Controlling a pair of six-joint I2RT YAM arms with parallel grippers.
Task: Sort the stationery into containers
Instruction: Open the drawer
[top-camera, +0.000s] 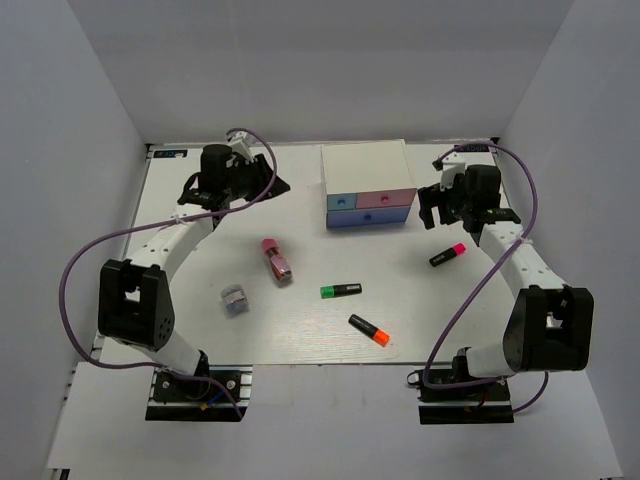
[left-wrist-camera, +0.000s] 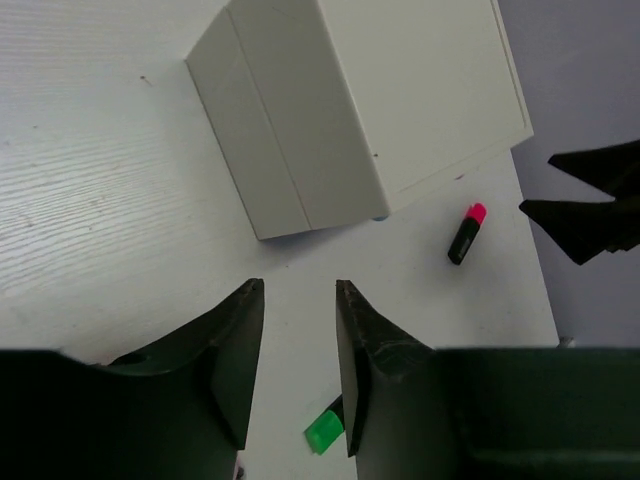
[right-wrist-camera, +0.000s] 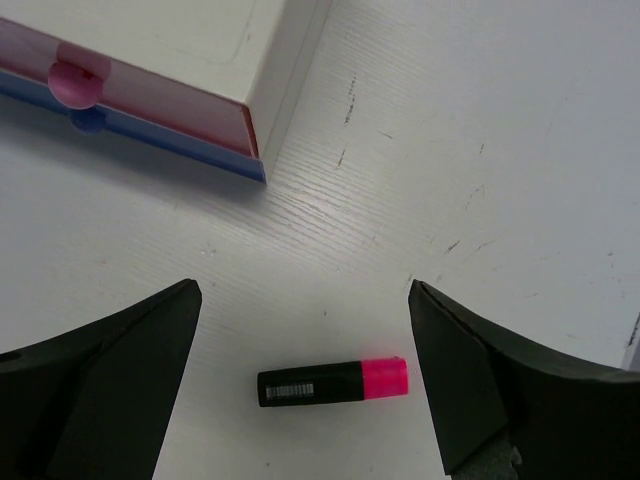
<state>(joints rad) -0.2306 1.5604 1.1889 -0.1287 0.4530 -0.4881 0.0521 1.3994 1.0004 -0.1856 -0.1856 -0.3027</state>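
White table (top-camera: 290, 335), drawer box (top-camera: 365, 170) at rear. Left end effector (left-wrist-camera: 298, 285) parted, empty. Right end effector (right-wrist-camera: 302, 290) wide open near pink-capped highlighter (right-wrist-camera: 333, 382).

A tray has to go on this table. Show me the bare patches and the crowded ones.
Bare: between the left gripper and the drawer box; between the green-capped highlighter and the pink-capped highlighter; the near edge before the grey-blue piece. Crowded: the middle, around the pink oblong item and the orange-capped highlighter.
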